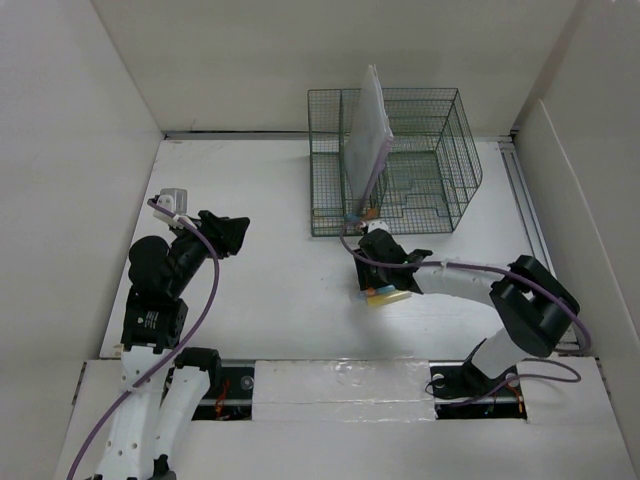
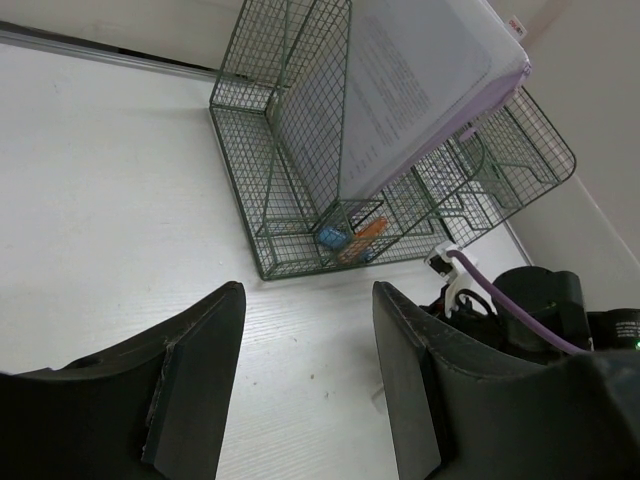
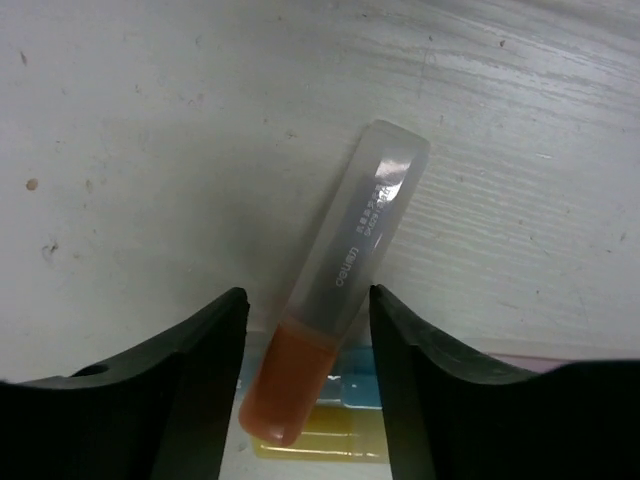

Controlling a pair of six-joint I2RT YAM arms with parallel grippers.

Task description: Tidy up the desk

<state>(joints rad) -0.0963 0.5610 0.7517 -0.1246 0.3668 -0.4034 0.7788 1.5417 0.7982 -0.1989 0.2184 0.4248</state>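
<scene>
The white desk (image 1: pixel 270 290) holds an orange highlighter (image 3: pixel 345 260) with a clear cap. Its orange end rests on a yellow and a blue highlighter, which also show in the top view (image 1: pixel 388 295). My right gripper (image 3: pixel 308 390) is open and low over the desk, one jaw on each side of the highlighter's orange end, with a gap on both sides. In the top view it (image 1: pixel 372 280) is just in front of the basket. My left gripper (image 1: pixel 235 235) is open and empty above the desk's left half (image 2: pixel 305 390).
A dark green wire-mesh organizer basket (image 1: pixel 440 120) stands at the back right, with a white and lilac document folder (image 1: pixel 368 130) upright in it. Its low front compartment holds a blue item (image 2: pixel 332 237) and an orange pen (image 2: pixel 368 232). White panel walls border the desk.
</scene>
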